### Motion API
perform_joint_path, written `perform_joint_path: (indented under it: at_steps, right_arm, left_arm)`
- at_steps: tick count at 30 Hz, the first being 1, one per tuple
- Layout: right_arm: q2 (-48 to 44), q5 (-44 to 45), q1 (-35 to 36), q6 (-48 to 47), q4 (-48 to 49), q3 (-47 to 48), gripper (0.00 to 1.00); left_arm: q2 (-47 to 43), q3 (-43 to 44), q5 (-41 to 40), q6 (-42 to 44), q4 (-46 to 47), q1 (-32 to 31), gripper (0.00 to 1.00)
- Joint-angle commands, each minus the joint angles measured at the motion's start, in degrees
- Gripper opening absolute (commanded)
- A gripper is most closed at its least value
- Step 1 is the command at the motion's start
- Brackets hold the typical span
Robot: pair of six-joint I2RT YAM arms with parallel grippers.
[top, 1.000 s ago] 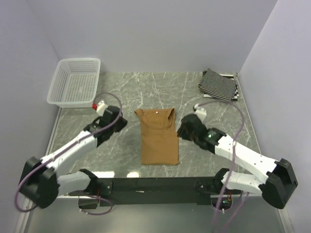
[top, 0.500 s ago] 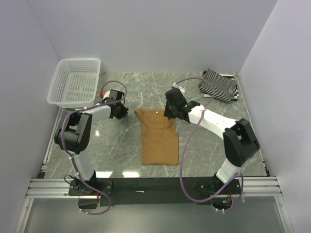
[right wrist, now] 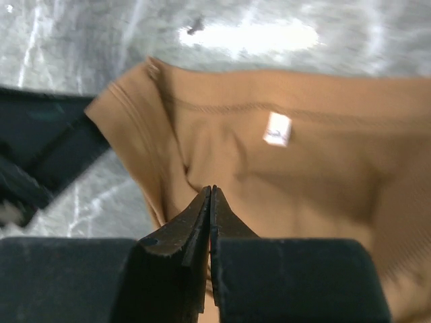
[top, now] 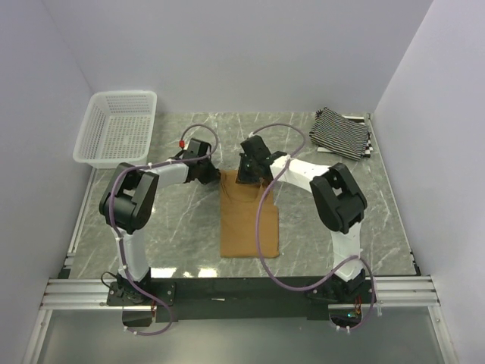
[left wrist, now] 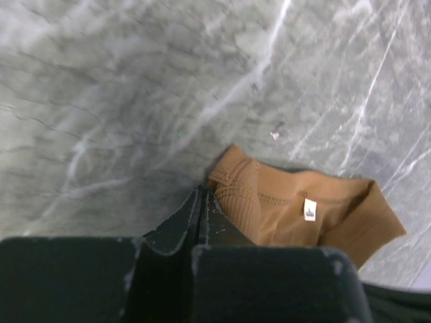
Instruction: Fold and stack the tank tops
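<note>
**Tan top reached at its neckline by 2 closed jaws**

On the grey marbled table [top: 174, 227], 1 plain tan-brown soft fabric tank top [top: 248, 220] is laid flat at the centre, hem nearest the bases. At its far end, the left gripper [left wrist: 202, 200] is seen fully closed at the outer edge of a strap (whether cloth is caught cannot be told). The right gripper [right wrist: 211, 196] is shut and empty over the cloth near the neckline. The cloth is judged light, limp and easily bunched, so the strap corners are best taken. Beyond, a pile of striped fabric tank tops [top: 341, 130] is seen far right, and a white plastic mesh basket [top: 117, 129] far left.
</note>
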Motion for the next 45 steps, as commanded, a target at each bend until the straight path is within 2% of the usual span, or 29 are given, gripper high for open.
perform_joint_path:
  at_steps: [1,12,25,34,45]
  right_arm:
    - [2.48,-4.68,0.09,1.59,1.85,5.4,0.07]
    - [12.5,-10.49,0.0,5.72,1.4,14.64,0.06]
    - [17.95,-21.82,-2.99,11.0,8.96,17.2,0.06]
    - [17.6,-22.36,-4.74,11.79,10.81,16.67,0.07]
    - [19.98,-21.4,-6.94,10.12,6.68,22.38,0.08]
  left_arm:
    - [-0.94,1.92,1.46,0.2,1.24,-0.35,0.01]
    - [-2.79,2.62,0.32,0.37,-0.34,-1.58,0.01]
    - [-3.75,2.8,0.33,0.02,0.89,-2.55,0.01]
    - [-4.37,2.98,0.49,0.19,1.32,-3.16,0.0]
    - [-2.08,4.38,0.15,-0.42,1.15,-4.83,0.01]
